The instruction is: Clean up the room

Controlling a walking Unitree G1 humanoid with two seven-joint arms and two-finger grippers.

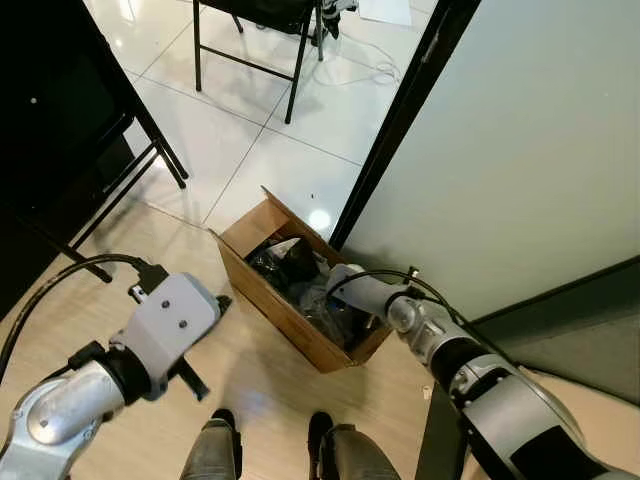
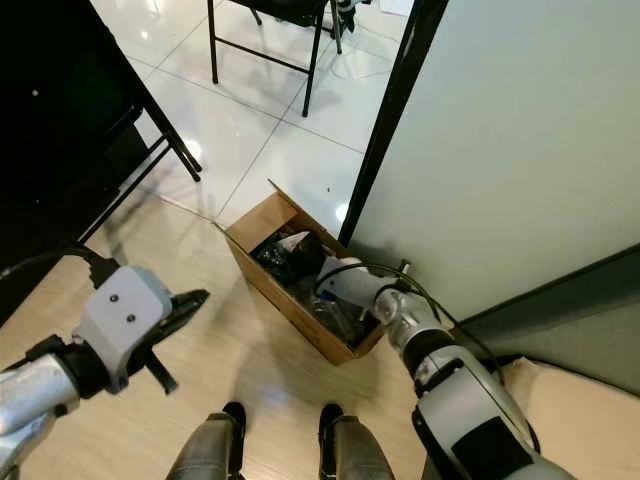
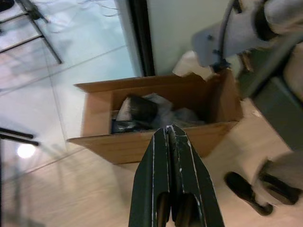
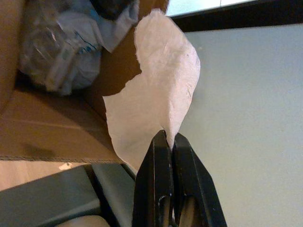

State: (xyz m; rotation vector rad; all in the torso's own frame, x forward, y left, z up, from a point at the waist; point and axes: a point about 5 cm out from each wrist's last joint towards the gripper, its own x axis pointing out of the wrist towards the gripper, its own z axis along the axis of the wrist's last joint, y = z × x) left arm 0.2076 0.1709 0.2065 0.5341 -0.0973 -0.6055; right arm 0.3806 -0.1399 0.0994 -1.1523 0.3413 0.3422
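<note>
An open cardboard box stands on the wood floor against the black door frame. It holds black and clear plastic rubbish. My right gripper is shut on a crumpled white tissue, which hangs over the box's far corner beside the pale wall. The same tissue shows at the end of my right arm, above the box. My left gripper is shut with nothing in it and points at the near wall of the box from a short way off. Its fingers hover over the floor left of the box.
A black door frame and a pale wall panel rise behind the box. Black table legs stand at left, and a chair on white tiles beyond. My feet are just in front of the box.
</note>
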